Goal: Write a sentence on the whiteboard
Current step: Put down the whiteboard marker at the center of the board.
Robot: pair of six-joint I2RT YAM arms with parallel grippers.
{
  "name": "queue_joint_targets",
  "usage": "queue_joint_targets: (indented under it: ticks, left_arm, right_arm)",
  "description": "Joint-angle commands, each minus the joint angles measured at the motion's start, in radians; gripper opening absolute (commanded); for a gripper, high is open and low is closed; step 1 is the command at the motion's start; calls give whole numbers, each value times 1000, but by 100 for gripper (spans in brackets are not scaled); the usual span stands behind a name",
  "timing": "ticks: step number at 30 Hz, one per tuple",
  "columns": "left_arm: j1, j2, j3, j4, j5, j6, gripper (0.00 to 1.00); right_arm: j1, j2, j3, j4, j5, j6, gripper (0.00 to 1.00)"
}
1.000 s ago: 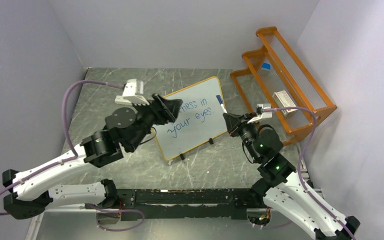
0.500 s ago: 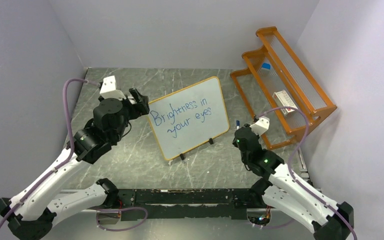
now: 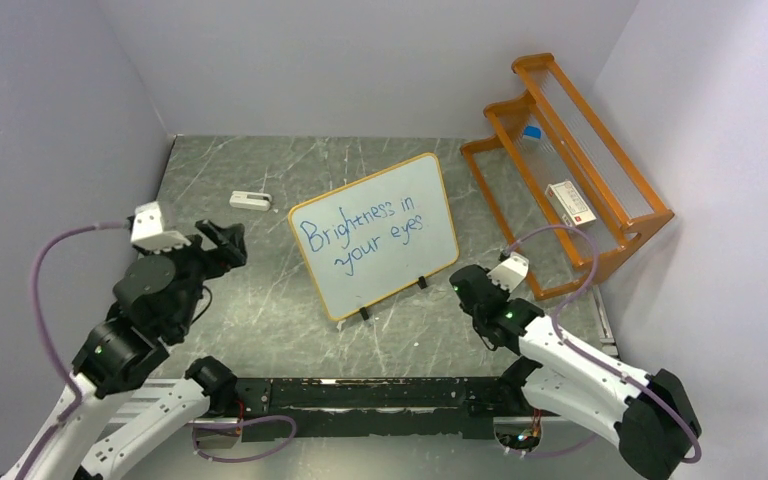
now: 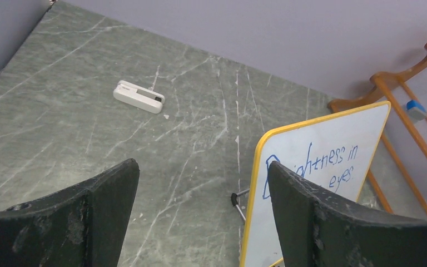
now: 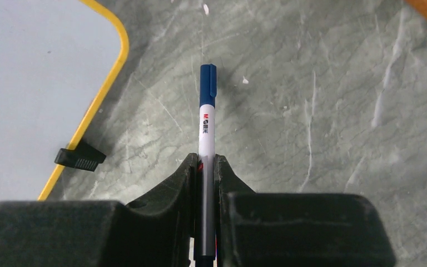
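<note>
Blue lettering of the sentence point(image 3: 362, 232) fills the whiteboard point(image 3: 400, 270) in two lines, "Brightness in your eyes", so I judge the writing itself as finished. The whiteboard stands tilted on its two black feet near the middle of the counter point(image 3: 260, 310), with its face turned toward the arms, so it can be read and reached from the near edge. The right pincer point(image 5: 204, 162) is closed tight on the marker point(image 5: 206, 119): the jaws press the barrel from both sides, and the dark blue end points forward over the counter. It holds the marker just beside the lower right corner of the whiteboard but apart from it, touching neither the frame nor the white surface, which fits a pen lifted away from the writing. Whether the dark end is a cap or the tip, I cannot tell for sure. The left pincer point(image 4: 202, 178) is wide and holds nothing; it hovers over the left part of the counter, apart from the frame, and looks toward the left edge of the whiteboard. A small white stapler point(image 4: 139, 96) lies flat near the back, well apart from the whiteboard. An orange rack point(image 3: 580, 190) stands at the right wall and may be the place for the marker. What seems left is only to put the marker down; if the jaws open over bare stone, it could roll away
</note>
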Motion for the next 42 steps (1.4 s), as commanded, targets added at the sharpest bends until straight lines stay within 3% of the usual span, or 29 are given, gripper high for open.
queue_joint_targets:
  ticks: [1, 6, 15, 21, 25, 34, 42]
  left_arm:
    - [6, -102, -13, -98, -40, 37, 89]
    - [5, -199, -23, -138, -35, 65, 89]
    - [4, -251, 33, -187, -4, 148, 91]
    - [5, -277, 78, -203, 12, 213, 97]
    - [4, -278, 117, -232, 2, 234, 97]
    - [5, -293, 161, -258, -31, 249, 97]
    - [4, -334, 86, -203, -70, 216, 97]
  right_arm:
    - [-3, 48, -19, -17, 2, 135, 8]
    - [-2, 57, -54, -17, -42, 192, 19]
    - [-1, -108, 85, -155, -28, 115, 56]
    - [-2, -207, 293, -210, 52, -140, 84]
    - [-1, -280, 398, -215, 110, -338, 97]
    - [-2, -445, 500, -205, 257, -548, 100]
    - [0, -515, 444, -130, 308, -640, 100]
